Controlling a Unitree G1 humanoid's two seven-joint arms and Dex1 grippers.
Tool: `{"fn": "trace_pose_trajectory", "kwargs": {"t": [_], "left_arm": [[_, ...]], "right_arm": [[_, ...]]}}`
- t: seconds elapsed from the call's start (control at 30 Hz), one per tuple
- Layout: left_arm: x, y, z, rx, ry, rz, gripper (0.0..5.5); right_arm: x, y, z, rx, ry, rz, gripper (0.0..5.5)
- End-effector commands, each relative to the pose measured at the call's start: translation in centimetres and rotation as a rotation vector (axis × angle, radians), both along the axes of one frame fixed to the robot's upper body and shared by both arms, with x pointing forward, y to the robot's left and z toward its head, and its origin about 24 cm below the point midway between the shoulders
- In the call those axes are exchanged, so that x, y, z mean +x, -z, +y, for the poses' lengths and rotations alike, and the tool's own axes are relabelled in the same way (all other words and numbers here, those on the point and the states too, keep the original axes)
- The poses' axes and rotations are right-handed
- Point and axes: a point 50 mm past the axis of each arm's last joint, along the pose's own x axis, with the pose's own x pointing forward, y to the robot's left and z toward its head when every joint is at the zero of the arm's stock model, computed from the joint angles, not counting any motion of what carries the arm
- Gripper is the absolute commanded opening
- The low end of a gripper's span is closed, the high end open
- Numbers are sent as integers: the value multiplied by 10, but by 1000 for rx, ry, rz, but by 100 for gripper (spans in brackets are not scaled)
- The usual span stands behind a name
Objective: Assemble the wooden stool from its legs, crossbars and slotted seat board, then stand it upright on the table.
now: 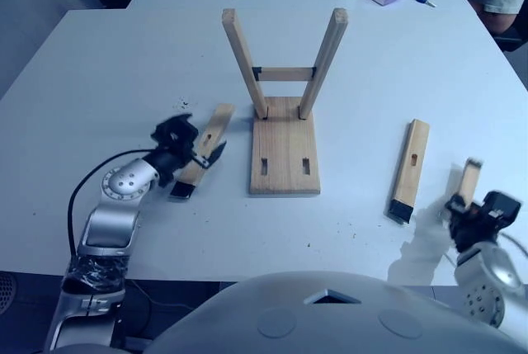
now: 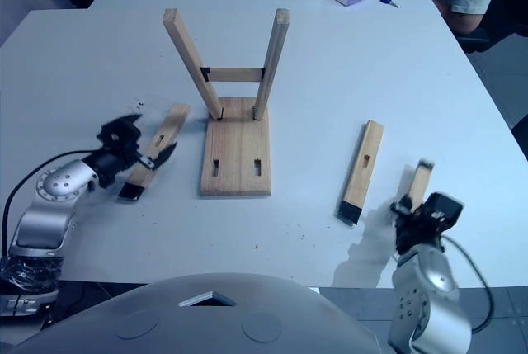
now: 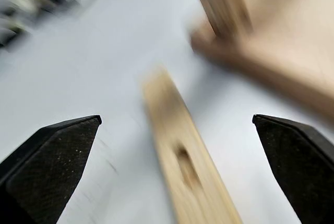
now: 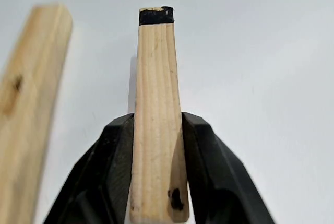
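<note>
At the lower left, the left gripper was wide open, with one finger on each side of a loose leg that lay flat on the table. In the middle lay the seat board, with two legs and a crossbar standing in its far end. At the right lay another leg. At the lower right, the right gripper was squeezed shut on a short crossbar. A crooked grab could push the left leg into the board and shake the standing legs.
</note>
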Motion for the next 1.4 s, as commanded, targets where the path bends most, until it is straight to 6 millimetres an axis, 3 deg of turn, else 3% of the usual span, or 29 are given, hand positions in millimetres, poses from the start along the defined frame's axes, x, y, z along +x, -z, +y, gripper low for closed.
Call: {"fn": "trace_pose_trajectory", "kwargs": {"t": [0.03, 0.13, 0.23, 0.3, 0.4, 0.63, 0.8, 1.2, 1.4], "left_arm": [[12, -48, -3, -179, -44, -138, 540], [11, -81, -22, -303, 96, -160, 540], [-4, -103, -54, -386, 369, -105, 540], [-15, -107, -72, -472, 549, 0, 540], [-23, -110, -81, -623, 727, 122, 540], [-18, -138, -89, -814, 904, 159, 432], [-30, -141, -100, -789, 1011, 177, 413], [-26, -129, -111, -669, 1025, 169, 413], [-27, -131, -108, -703, 1064, 165, 323]], "right_arm": [[55, -77, -9, -116, -214, -437, 129], [74, -128, 10, -105, -512, -668, 129], [76, -156, 44, 74, -920, -775, 129], [73, -161, 58, 154, -1103, -787, 129], [74, -158, 70, 234, -1276, -740, 129], [73, -158, 90, 399, -1630, -633, 129], [69, -144, 102, 492, -1750, -537, 129], [59, -124, 123, 595, -1853, -440, 129], [61, -123, 119, 600, -1829, -441, 129]]}}
